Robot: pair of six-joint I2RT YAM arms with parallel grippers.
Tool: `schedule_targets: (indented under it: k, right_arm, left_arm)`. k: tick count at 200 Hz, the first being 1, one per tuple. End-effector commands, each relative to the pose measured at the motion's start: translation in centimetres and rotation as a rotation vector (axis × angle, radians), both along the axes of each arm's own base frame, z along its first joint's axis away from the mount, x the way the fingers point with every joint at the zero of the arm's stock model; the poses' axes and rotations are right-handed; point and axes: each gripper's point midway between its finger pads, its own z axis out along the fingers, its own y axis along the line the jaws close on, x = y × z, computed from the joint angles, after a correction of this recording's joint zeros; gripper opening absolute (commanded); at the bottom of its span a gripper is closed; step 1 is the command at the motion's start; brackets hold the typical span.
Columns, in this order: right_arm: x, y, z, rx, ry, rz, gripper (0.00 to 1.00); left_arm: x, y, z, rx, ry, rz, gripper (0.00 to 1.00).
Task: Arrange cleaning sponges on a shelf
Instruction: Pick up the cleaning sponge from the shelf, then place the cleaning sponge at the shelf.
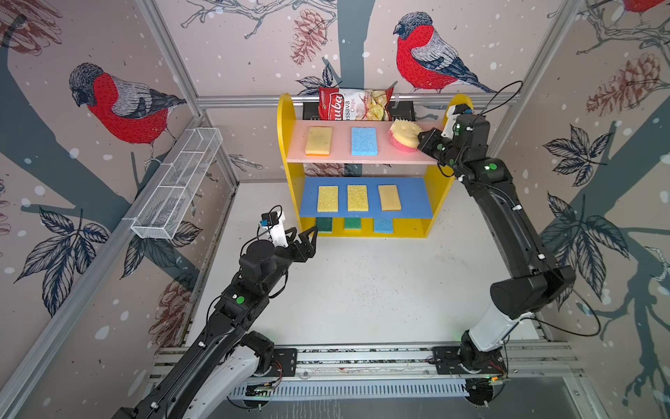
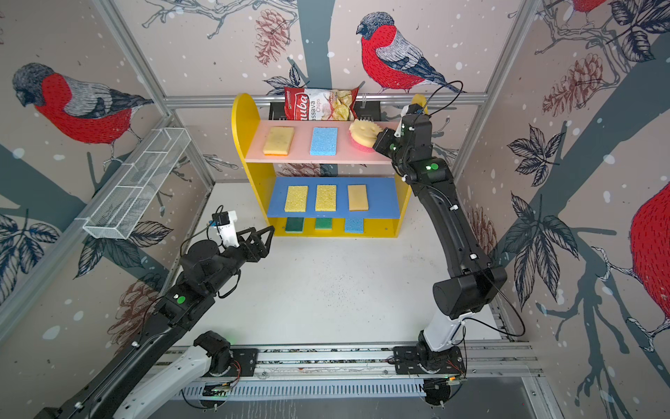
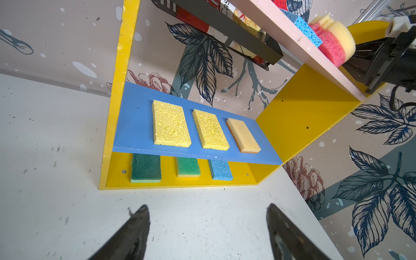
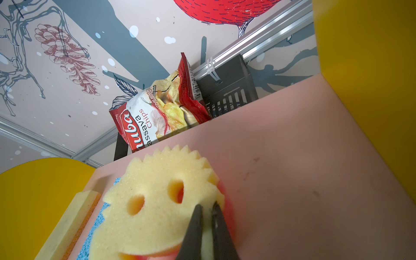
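At the near edge, the mounting rail runs along the front of the white table. The left gripper is held well above the table just before the left front corner of the shelf, jaws spread wide with nothing between them. In the left wrist view its fingertips frame bare tabletop short of the yellow base. On that base, half hidden under the blue middle board, a dark green sponge, a paler green sponge and a light blue sponge lie in a row. The blue board carries a bright yellow sponge, a second bright yellow sponge and a tan-yellow sponge, side by side, none touching. Off to the left hangs a white wire-mesh basket, well apart from both grippers. Higher, the right arm hides the right end of the pink top board. That board holds a tan sponge with an orange underside at the left, a second light blue sponge in the middle and the round smiley sponge at the right, yellow face over a pink layer. The right gripper is pinched narrow on the smiley sponge's rim beside its mouth, yellow foam squeezed between the jaws. Behind the top board a black slotted tray holds a red chips bag; its print reads "assava Chips" beside large white letters "uba".
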Motion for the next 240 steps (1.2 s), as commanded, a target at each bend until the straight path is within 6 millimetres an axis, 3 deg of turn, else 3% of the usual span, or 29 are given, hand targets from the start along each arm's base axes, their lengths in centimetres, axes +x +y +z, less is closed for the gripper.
schedule_targets:
  k: [1,57,136,181,240]
  right_arm:
    - [-0.8,0.0,0.7,0.002,-0.013,0.012,0.09]
    - [-1.7,-0.5,2.3,0.004,-0.049,0.003,0.08]
    - [-2.3,-0.5,0.5,-0.006,-0.017,0.012,0.11]
    - [-2.1,-0.5,0.3,-0.001,-0.014,0.01,0.32]
    - [-2.3,-0.7,1.1,0.01,-0.032,-0.002,0.45]
  left_arm:
    - [0.0,0.0,0.8,-0.003,-0.028,-0.002,0.8]
    - [0.0,-0.1,0.6,-0.014,-0.021,-0.006,0.8]
    - [0.1,-0.2,0.5,-0.018,-0.017,-0.01,0.8]
    - [0.1,-0.3,0.3,-0.018,-0.011,-0.011,0.8]
    - [0.1,-0.2,0.3,-0.018,-0.013,-0.008,0.8]
